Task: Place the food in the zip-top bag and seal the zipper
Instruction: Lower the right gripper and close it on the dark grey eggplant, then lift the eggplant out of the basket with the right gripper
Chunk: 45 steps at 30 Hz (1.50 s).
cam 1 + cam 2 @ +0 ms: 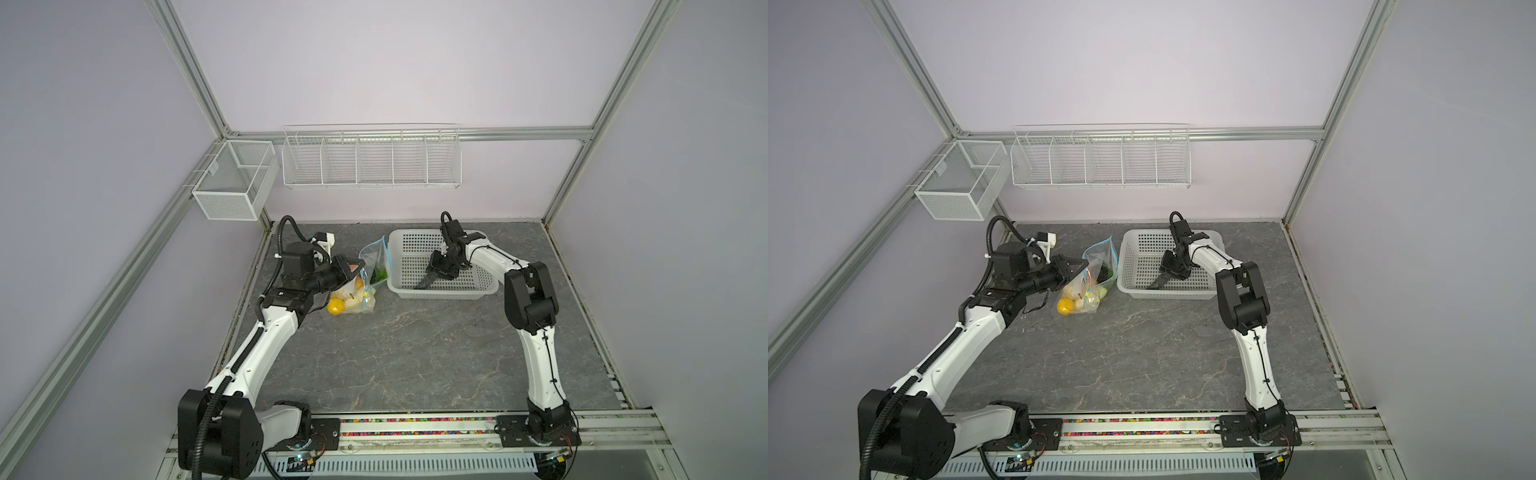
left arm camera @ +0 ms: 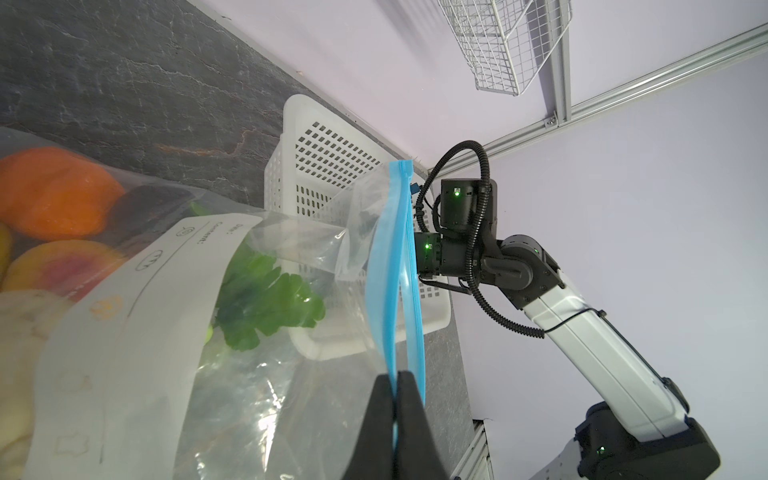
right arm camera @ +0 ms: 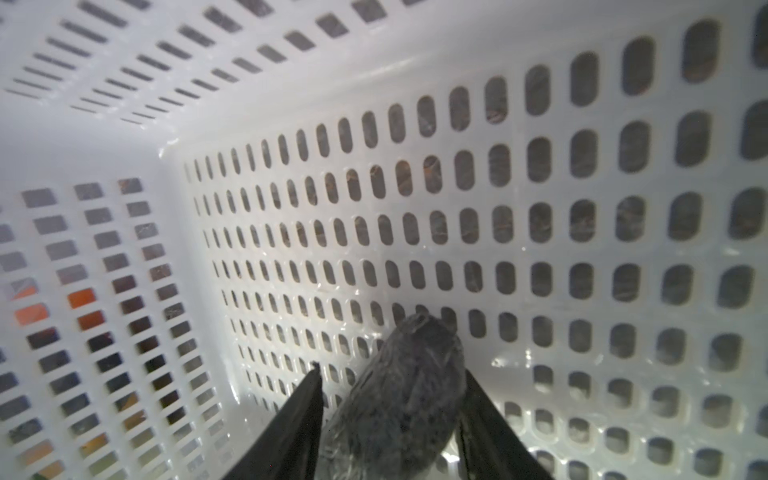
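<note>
In both top views the zip-top bag (image 1: 376, 259) (image 1: 1100, 257) stands on the table (image 1: 415, 353) left of centre, with the food (image 1: 345, 301) in its lower part. The basket (image 1: 449, 294) sits just to its right, near the table's back edge. The long dark food piece lies on the basket's floor between the fingers of the right gripper (image 3: 390, 370). On the walls behind, towards the upper left of the frame, a mesh box (image 1: 232, 183) hangs left of a wire rack (image 1: 372, 160).

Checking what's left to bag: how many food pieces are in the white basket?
1: the long dark piece, in the basket between the jaws of the right gripper; the arm may hide others.
</note>
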Motion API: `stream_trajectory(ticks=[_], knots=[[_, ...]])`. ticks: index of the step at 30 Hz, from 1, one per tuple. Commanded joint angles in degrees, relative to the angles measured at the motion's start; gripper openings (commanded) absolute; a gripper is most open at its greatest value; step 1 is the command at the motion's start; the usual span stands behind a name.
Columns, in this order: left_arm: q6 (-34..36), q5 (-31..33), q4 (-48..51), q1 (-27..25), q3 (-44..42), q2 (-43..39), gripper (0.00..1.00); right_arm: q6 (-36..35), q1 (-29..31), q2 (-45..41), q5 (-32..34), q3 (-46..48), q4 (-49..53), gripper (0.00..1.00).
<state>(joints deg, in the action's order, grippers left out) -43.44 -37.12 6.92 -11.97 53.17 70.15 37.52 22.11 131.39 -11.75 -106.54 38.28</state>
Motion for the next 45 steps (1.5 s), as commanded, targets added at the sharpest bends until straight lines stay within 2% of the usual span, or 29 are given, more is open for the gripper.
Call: stream_trajectory(ticks=[1, 9, 22, 36, 45], knots=[[0.5, 0.2, -1.0, 0.5, -0.3, -0.2, 0.0, 0.1, -0.5, 2.1, 0.2, -0.8, 0.5, 0.48], [0.5, 0.2, -1.0, 0.5, -0.3, -0.2, 0.0, 1.2, -1.2, 3.1, -1.7, -2.7, -0.6, 0.46], [0.3, 0.5, -0.9, 0.6, -0.3, 0.2, 0.0, 5.9, -3.6, 1.6, -7.7, -0.5, -6.9, 0.35], [0.0, 1.7, 0.0, 0.6, 0.0, -0.4, 0.0, 5.8, -5.7, -4.9, -4.5, 3.9, -13.0, 0.32], [-0.2, 2.0, 0.5, 0.7, 1.2, 0.3, 0.0, 4.7, -6.8, -8.6, -4.7, 7.3, -16.5, 0.32]])
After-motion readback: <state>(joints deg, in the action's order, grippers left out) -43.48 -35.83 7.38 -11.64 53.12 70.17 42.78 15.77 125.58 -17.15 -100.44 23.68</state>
